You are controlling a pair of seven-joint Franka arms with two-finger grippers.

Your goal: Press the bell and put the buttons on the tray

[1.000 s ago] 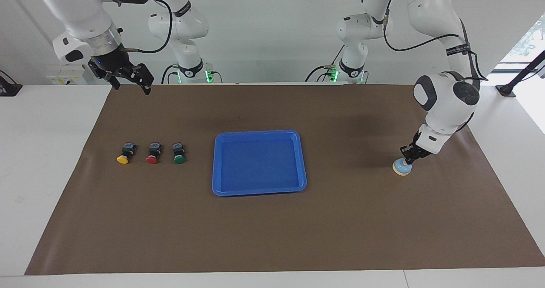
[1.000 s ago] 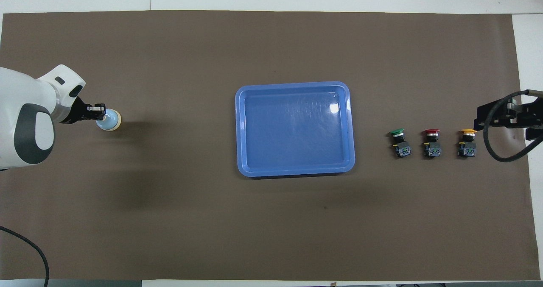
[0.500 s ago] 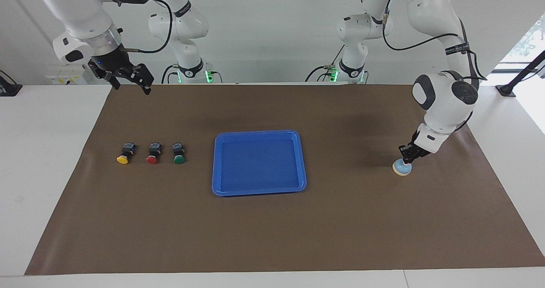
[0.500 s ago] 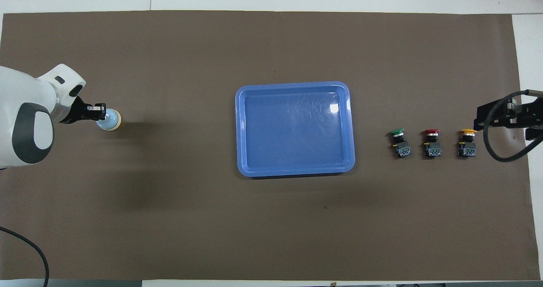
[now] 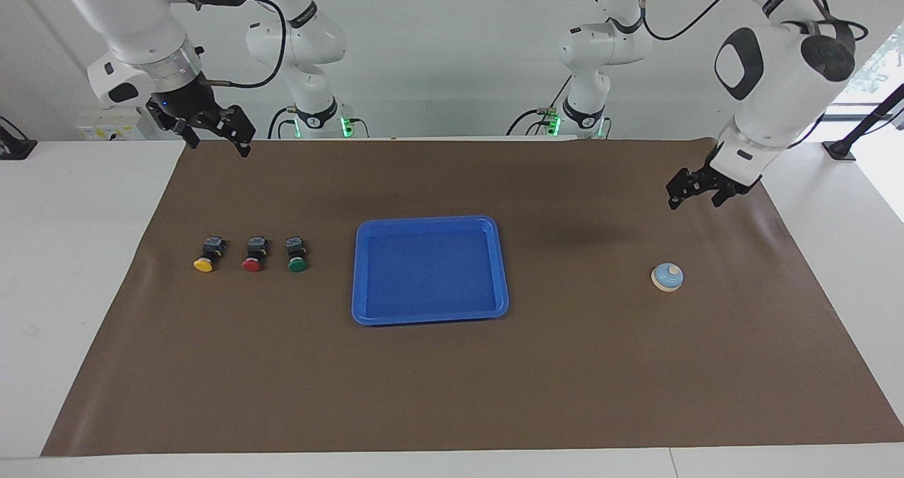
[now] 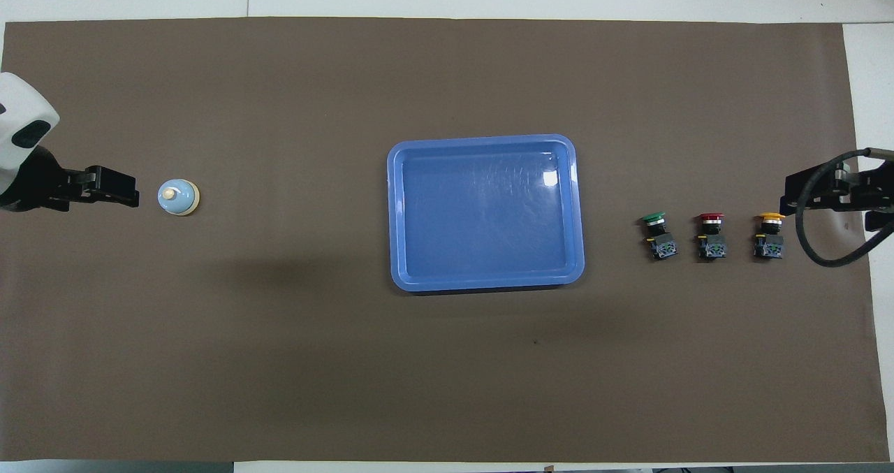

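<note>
The bell (image 5: 667,277) (image 6: 179,198), light-blue dome with a cream knob, stands alone on the brown mat at the left arm's end. My left gripper (image 5: 694,200) (image 6: 129,193) hangs well above the mat beside the bell, open, holding nothing. The blue tray (image 5: 429,222) (image 6: 485,140) lies mid-table with nothing in it. Toward the right arm's end sit three buttons in a row: yellow (image 5: 204,263) (image 6: 768,232), red (image 5: 252,263) (image 6: 711,232) and green (image 5: 296,262) (image 6: 656,232), the green one closest to the tray. My right gripper (image 5: 219,146) (image 6: 824,193) waits raised and open over the mat's edge beyond the buttons.
A brown mat (image 5: 452,379) covers most of the white table. Bare mat lies between the tray and the bell, and between the tray and the buttons.
My left gripper has come off the bell's knob, risen well above the mat and opened. The bell stays where it was. The right arm has not moved.
</note>
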